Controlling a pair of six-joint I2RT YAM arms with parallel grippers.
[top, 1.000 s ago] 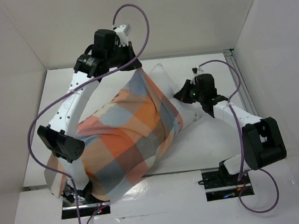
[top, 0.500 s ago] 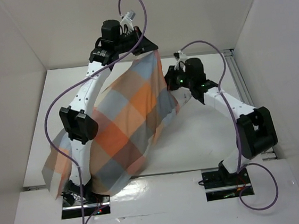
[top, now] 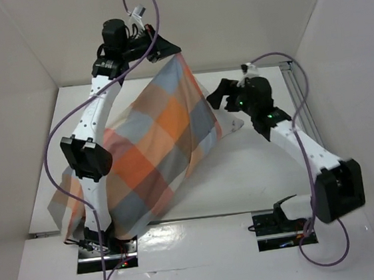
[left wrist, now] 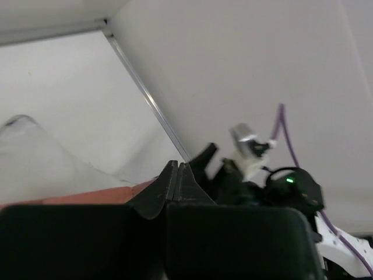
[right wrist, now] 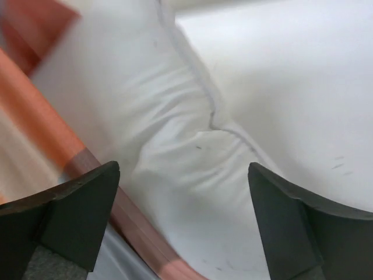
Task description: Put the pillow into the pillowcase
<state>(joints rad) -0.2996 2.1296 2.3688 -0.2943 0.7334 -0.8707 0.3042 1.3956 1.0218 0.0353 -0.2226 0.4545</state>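
On the white walled table (top: 265, 178), the left gripper (top: 163, 49), clamped on the thin orange-blue-grey checked pillowcase (top: 154, 150), hoists its far corner. At the pillowcase's right edge the plump white pillow (right wrist: 192, 116) pokes out; the right gripper (top: 217, 100) hangs spread, empty. Unheld, the pillow could slip out.

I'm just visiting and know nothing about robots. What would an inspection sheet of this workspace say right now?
Surface: white table, partly covered by fabric.
Job's things: checked orange, blue and grey fabric pillowcase hangs lifted by one corner, mostly covering the plump white pillow, whose corner pokes out on the right.
Clutter: nothing seen.
Grippers: left gripper shut on the pillowcase's top corner; right gripper open over the pillow's exposed corner, holding nothing.
Cables: purple cables loop along both arms.
Surroundings: plain white walls on three sides.
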